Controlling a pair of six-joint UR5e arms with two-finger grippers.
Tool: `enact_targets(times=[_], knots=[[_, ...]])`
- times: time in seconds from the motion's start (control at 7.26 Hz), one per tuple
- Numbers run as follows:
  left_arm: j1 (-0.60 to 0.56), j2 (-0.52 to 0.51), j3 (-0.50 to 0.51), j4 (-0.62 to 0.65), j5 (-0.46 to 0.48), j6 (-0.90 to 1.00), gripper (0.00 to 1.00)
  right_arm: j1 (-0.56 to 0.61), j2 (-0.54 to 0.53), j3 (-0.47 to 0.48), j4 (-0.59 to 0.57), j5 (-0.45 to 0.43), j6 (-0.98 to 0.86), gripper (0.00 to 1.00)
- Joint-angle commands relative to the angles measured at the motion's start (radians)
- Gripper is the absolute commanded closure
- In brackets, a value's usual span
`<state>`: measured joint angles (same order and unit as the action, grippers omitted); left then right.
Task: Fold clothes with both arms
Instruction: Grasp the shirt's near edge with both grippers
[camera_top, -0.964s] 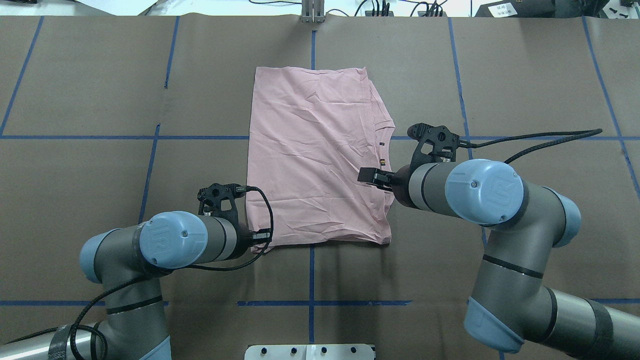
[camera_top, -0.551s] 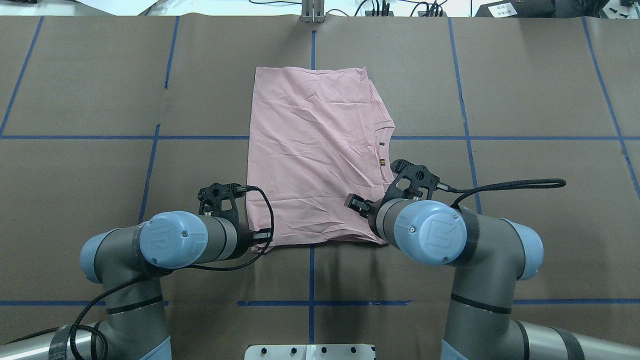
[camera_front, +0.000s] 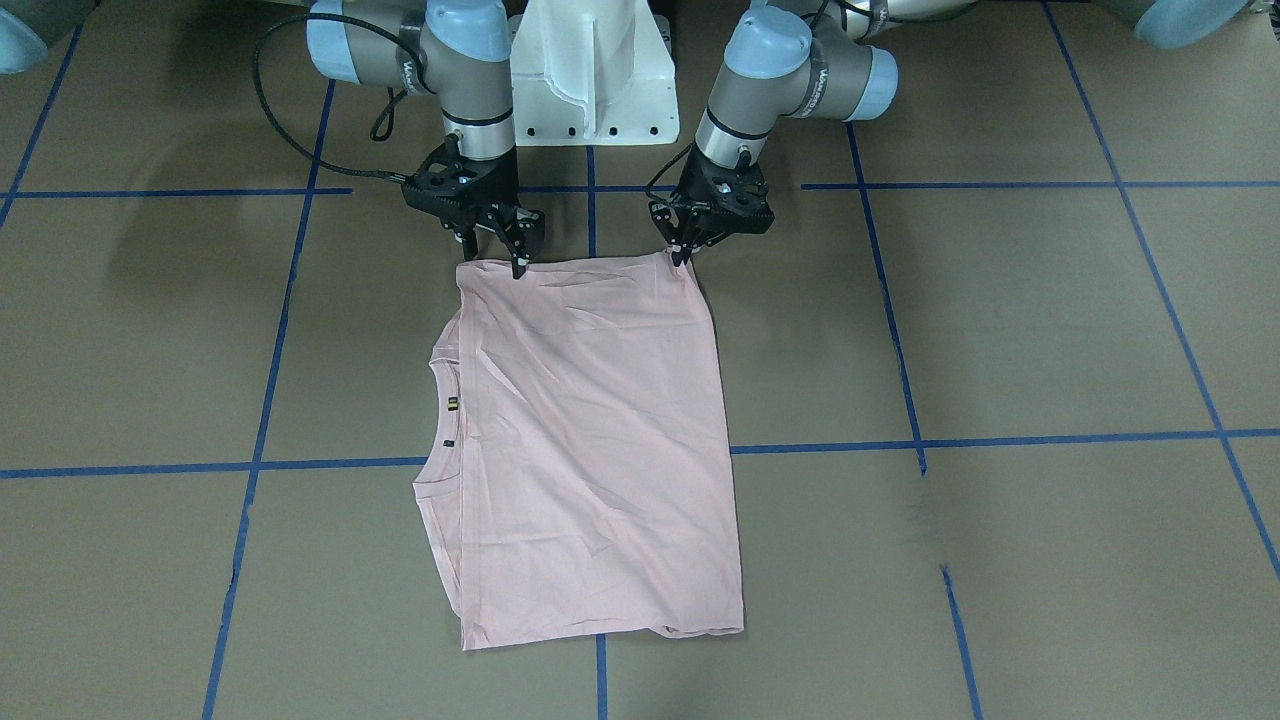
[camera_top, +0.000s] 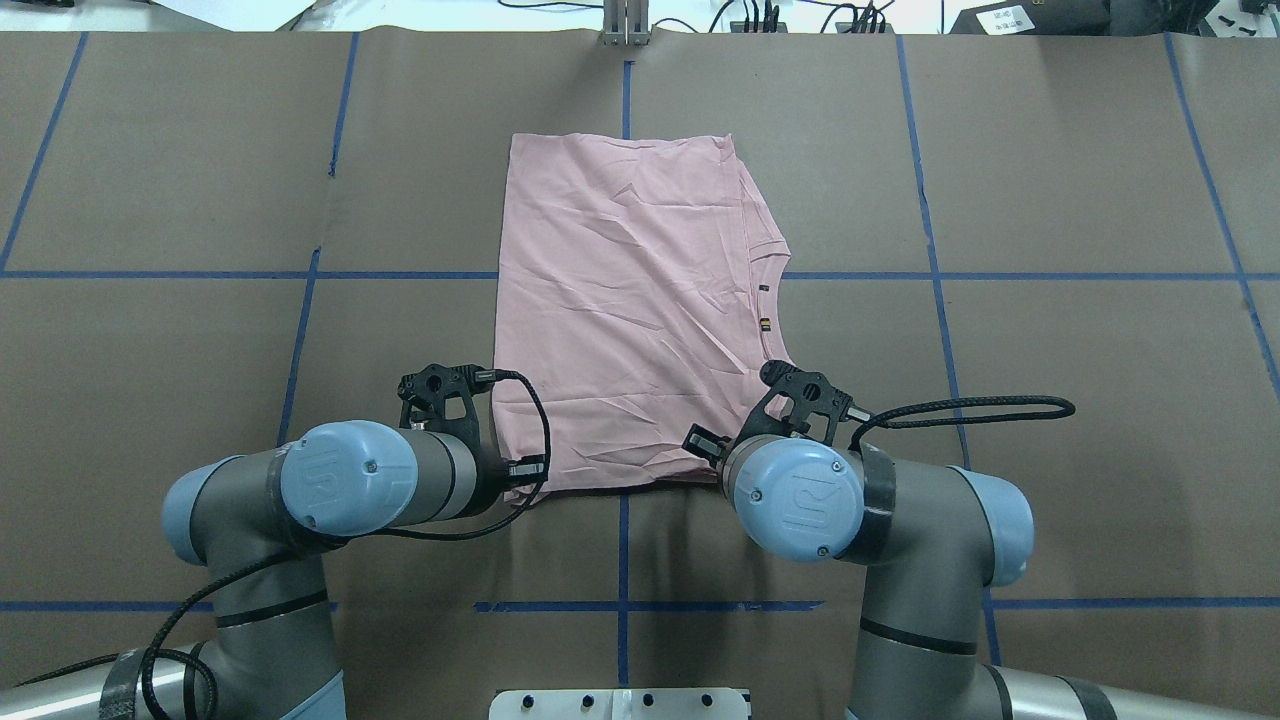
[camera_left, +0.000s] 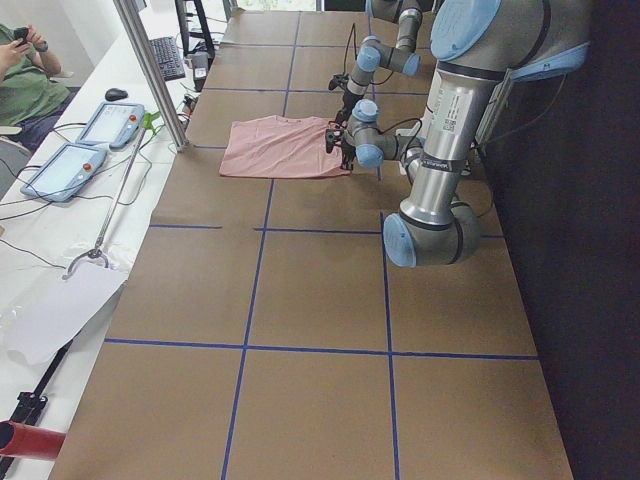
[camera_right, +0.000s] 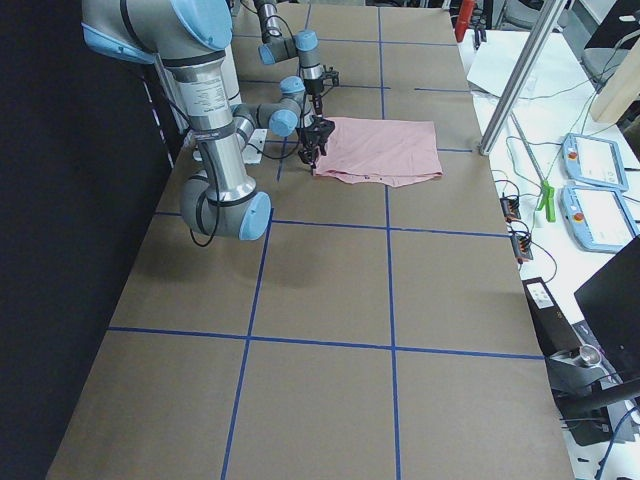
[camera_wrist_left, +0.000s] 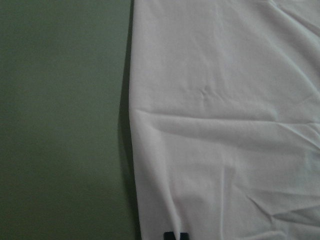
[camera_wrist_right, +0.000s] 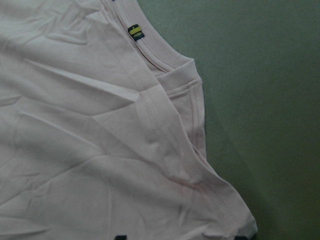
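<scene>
On the middle of the table (camera_top: 200, 350) the shirt (camera_top: 630, 310) lay flat as a neat rectangle, plain side up, with no print showing. Its collar (camera_wrist_right: 150, 55) and a small tag (camera_wrist_right: 135, 31) were on the edge toward the robot's right. From this shape I judged that the sleeves were already folded in and that the next fold should bring the near edge over to the far edge.

That would explain where the arms stood. Both grippers were low over the near edge, one at each corner, so that the edge could rise level and the cloth would not twist.

The left gripper (camera_front: 683, 252) was at the near left corner. Its fingers were pressed close together with the corner of the cloth between them, so it seemed to pinch the shirt.

The right gripper (camera_front: 497, 252) was at the near right corner, just beside the doubled seam. Its fingertips (camera_wrist_right: 248, 235) were spread wide, one on each side of that corner, and it held nothing.

In my judgement the right gripper needed to go down a little and close on all layers. The corner was thick there, with several hems on top of each other, and a shallow bite could take only the top layer.
</scene>
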<state>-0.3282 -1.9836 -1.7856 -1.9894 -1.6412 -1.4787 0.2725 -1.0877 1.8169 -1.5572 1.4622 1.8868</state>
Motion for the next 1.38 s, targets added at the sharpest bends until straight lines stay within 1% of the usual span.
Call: enact_targets(times=[0.0,0.14,0.28,0.41,0.55,1.1,1.24], knots=[[0.0,-0.001,0.0,0.0,0.001,0.0,1.0,-0.007,0.008,-0.021,-0.001,-0.003,0.003,0.25],[0.0,-0.001,0.0,0.0,0.001,0.0,1.0,-0.01,0.008,-0.021,-0.003,-0.003,0.003,0.29],[0.0,-0.001,0.002,0.0,0.001,0.0,1.0,-0.01,0.008,-0.022,-0.003,-0.003,0.003,0.38],[0.0,-0.001,0.002,-0.002,0.001,0.0,1.0,-0.01,0.011,-0.027,-0.001,-0.003,0.008,0.73],[0.0,-0.001,0.002,-0.002,0.001,0.0,1.0,-0.01,0.015,-0.028,-0.001,-0.005,0.044,1.0],[-0.002,-0.003,-0.014,-0.002,-0.003,0.002,1.0,0.005,0.032,-0.013,-0.001,-0.003,0.048,1.0],[-0.008,0.012,-0.084,0.006,-0.006,0.003,1.0,0.007,0.022,0.027,-0.003,-0.003,0.046,1.0]])
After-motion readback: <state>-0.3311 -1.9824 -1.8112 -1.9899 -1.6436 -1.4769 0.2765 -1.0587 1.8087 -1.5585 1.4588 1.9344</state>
